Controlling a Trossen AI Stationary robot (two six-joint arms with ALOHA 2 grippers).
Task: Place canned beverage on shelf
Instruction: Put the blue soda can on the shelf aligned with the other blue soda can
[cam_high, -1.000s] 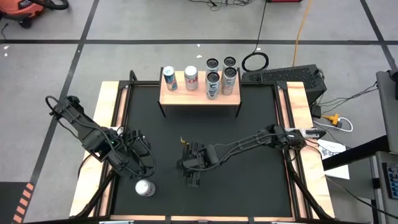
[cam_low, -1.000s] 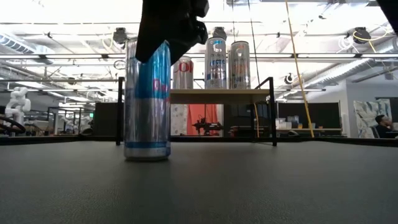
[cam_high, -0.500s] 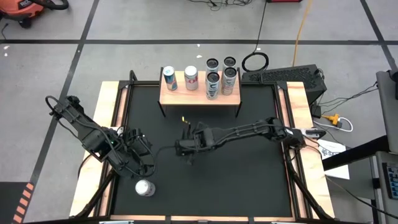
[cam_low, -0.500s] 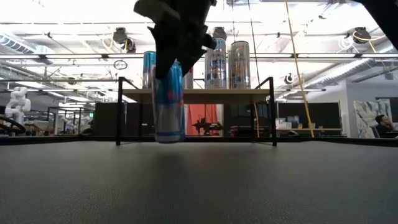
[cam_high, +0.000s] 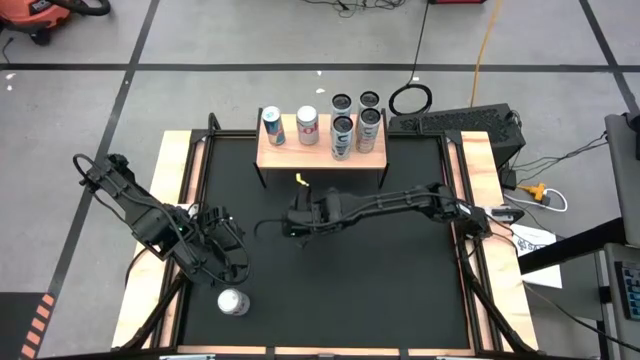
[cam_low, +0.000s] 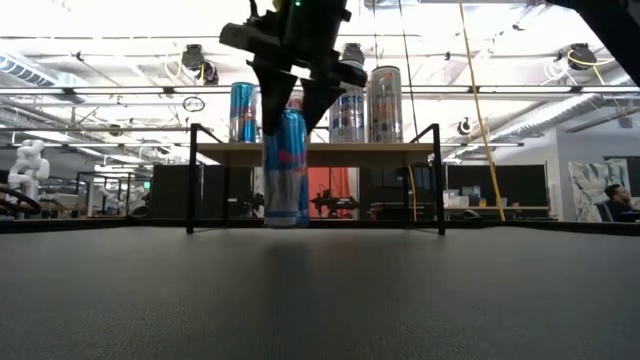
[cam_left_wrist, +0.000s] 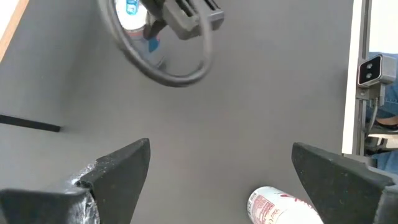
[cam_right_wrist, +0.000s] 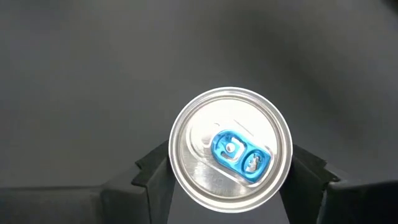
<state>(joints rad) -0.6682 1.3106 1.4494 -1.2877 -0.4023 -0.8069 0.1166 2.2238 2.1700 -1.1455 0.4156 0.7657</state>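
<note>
Black mat: the table's dark top (cam_high: 400, 280) fills the centre of the high view, edged in pale wood.
Loose can: a white can (cam_high: 232, 301) stands at the lower left of the high view, just below the left arm.
Left gripper: parked at lower left (cam_high: 222, 250), jaws spread wide with nothing between them, the white can (cam_left_wrist: 273, 208) near its fingers.
Right gripper: at mid-frame (cam_high: 297, 218), fingers clamped on the rim of a blue and silver can (cam_low: 285, 165), blue pull tab up in the wrist view (cam_right_wrist: 231, 155).
Held can: upright, hanging just above the mat in the low view, in front of the shelf.
Shelf: pale wood top on black legs (cam_high: 320, 158), upper centre of the high view, carrying six cans (cam_high: 342, 137).
Back row: two of these cans (cam_high: 356, 101) stand at the back of the shelf.
</note>
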